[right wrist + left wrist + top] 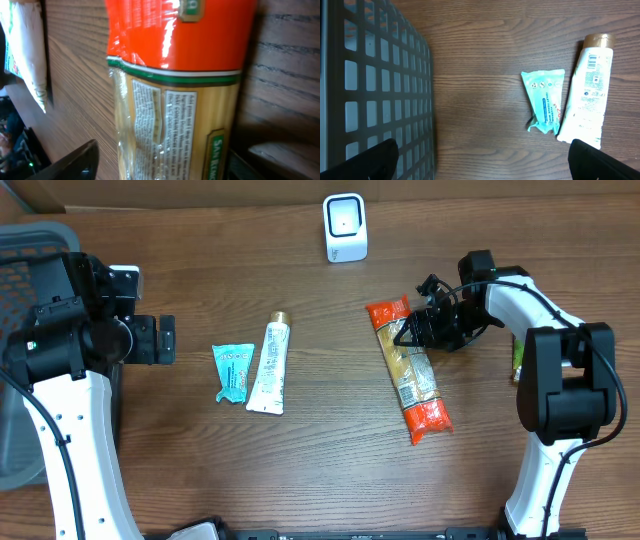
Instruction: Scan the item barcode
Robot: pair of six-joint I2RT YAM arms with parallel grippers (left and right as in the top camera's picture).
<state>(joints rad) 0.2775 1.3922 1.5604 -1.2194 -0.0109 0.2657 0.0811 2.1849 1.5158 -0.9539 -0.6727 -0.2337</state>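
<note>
Brown wood-grain table (320, 480), seen from overhead, with two arms at its left and right edges. The pasta packet (412, 375), clear in the middle with orange ends, lies flat right of centre, its length running from far to near and its printed label facing up. The right gripper (410, 332) sits low over the far part of this packet. In the right wrist view its jaws stand apart, one on each side of the packet, with bare wood showing between them and the wrapper. The white scanner (345, 227) stands upright at the far edge, well apart from the packet. Left of centre lie a white tube (270, 367) and a teal sachet (233, 372), side by side. The left gripper (168, 340), jaws wide apart and holding nothing, hangs beside a grey mesh basket (25, 245) at far left.
</note>
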